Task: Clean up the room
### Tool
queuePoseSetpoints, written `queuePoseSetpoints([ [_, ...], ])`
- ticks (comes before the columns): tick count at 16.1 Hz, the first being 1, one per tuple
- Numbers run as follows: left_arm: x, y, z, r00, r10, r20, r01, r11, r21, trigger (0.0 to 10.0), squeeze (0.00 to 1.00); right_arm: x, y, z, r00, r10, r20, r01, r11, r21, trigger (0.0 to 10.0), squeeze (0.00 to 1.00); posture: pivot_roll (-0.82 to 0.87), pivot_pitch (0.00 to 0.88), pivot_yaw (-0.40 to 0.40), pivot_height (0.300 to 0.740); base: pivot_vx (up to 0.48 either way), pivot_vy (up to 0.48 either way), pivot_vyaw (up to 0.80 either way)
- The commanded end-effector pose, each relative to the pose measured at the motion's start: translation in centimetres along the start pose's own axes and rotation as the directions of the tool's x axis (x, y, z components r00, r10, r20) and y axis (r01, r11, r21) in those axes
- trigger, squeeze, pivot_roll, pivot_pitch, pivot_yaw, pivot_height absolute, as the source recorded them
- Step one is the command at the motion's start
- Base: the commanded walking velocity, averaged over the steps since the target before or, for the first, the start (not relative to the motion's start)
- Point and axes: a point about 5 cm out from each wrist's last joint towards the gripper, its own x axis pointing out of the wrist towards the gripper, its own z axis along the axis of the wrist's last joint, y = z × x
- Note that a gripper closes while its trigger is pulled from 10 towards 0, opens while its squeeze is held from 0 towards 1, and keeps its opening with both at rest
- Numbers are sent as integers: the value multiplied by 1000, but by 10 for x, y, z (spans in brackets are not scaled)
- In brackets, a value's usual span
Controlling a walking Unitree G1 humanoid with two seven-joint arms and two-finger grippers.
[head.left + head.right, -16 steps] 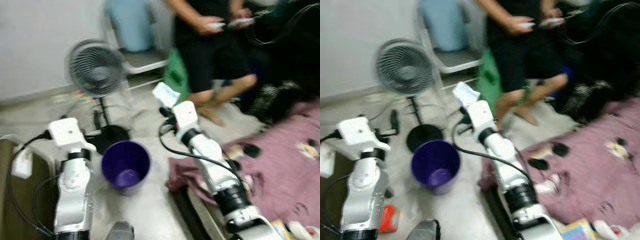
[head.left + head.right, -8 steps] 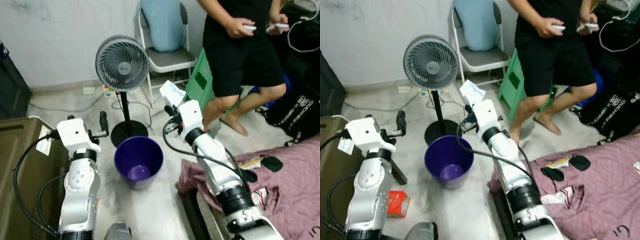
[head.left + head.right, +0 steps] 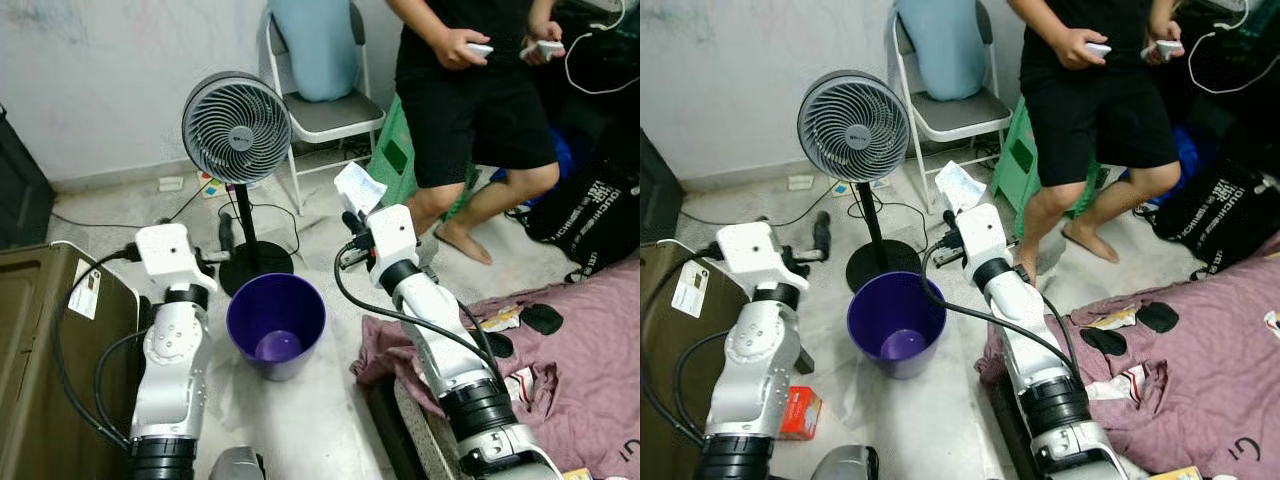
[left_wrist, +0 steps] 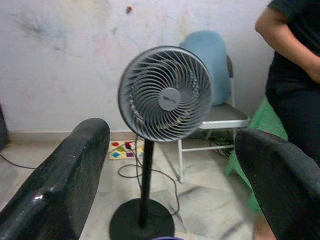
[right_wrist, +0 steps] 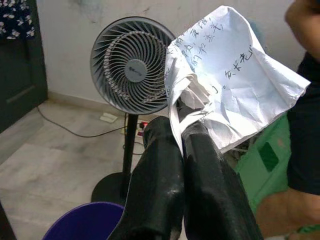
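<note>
Right wrist view has the crumpled paper [image 5: 227, 85] pinched between the right gripper's [image 5: 182, 145] closed fingers, held past the far-right rim of the purple bin [image 3: 275, 322], while the left gripper [image 4: 170, 170] gapes empty beside it.

right gripper [image 5: 181, 131]: moved a bit closer to the person [image 3: 480, 90], pinching the crumpled paper [image 3: 358, 187]
picture: blurry before, sharp now
</note>
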Motion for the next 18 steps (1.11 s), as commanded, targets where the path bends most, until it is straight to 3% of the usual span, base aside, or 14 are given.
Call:
queuePoseSetpoints([
  [1,3,-2,1,1000,-10,6,10,1000,-2,10000,0,0,-4,3,1000,-16,13,16,1000,-3,10000,0,-16,10,11,740,0,0,0],
  [4,3,0,0,1000,-8,6,8,1000,-1,10000,0,1,-3,5,1000,-19,18,19,1000,-8,10000,0,-18,3,18,740,0,0,0],
  [12,11,-12,-2,997,-77,-3,77,997,-8,10000,0,-8,-13,2,995,-100,10,100,995,-6,10000,0,-52,11,66,740,0,0,0],
  [16,11,-12,-1,997,-81,-4,81,997,-7,10000,0,-9,-10,2,994,-113,14,113,994,-4,10000,0,-46,26,79,740,0,0,0],
  [18,10,-10,-1,997,-82,-5,82,997,-4,10000,0,-9,-5,3,993,-119,16,119,993,6,10000,0,-44,36,86,740,0,0,800],
])
